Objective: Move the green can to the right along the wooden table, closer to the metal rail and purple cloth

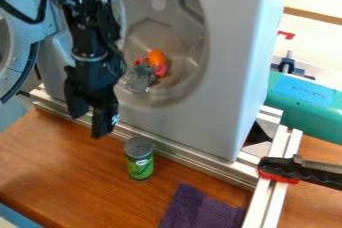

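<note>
Claw (pixel 92 116) open, fingers apart, nothing gripped. It hangs in front of the washing machine (pixel 224 77), over the rail (pixel 192 163) along the machine's foot, at the far left part of the wooden surface (pixel 63 159).

Done, as far as shown: door (pixel 15 69) is open, swung out to the left, and a grey plush toy (pixel 140 77) lies low in the drum (pixel 187 67), touching or just beside an orange item (pixel 156 58) and some pinkish-red bits (pixel 161 71). Can't tell if those are one toy or several.

Left: no grasp made; claw is well apart from the toy pile, off to its left and lower. Green can (pixel 139 159) is out on the surface, upright, just beside the rail, near the claw but not touched. Purple cloth (pixel 200 209) lies flat, out as well, by the surface's right-hand rail (pixel 270 192). Judgement: between grasps, or no grasp begun; can't tell if the drum's contents are all in place or due out.
</note>
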Action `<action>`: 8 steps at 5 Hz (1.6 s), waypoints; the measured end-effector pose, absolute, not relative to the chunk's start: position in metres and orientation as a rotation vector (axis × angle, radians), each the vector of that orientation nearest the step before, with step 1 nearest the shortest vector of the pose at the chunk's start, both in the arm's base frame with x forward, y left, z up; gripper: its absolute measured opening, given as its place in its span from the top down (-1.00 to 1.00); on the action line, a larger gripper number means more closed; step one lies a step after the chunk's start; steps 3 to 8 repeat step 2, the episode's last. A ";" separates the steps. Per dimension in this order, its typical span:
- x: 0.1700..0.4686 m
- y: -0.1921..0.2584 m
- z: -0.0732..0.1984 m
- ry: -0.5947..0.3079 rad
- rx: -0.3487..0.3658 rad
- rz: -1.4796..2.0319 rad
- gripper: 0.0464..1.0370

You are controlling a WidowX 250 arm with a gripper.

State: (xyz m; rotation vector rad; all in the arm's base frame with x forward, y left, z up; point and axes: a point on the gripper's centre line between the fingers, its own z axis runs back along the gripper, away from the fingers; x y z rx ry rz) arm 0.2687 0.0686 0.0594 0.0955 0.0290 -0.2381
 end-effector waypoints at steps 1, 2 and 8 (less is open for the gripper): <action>0.284 0.062 0.073 -0.028 0.043 -0.222 -0.93; 0.293 0.066 0.083 -0.061 0.032 -0.179 -0.93; 0.293 0.066 0.083 -0.061 0.032 -0.179 -0.93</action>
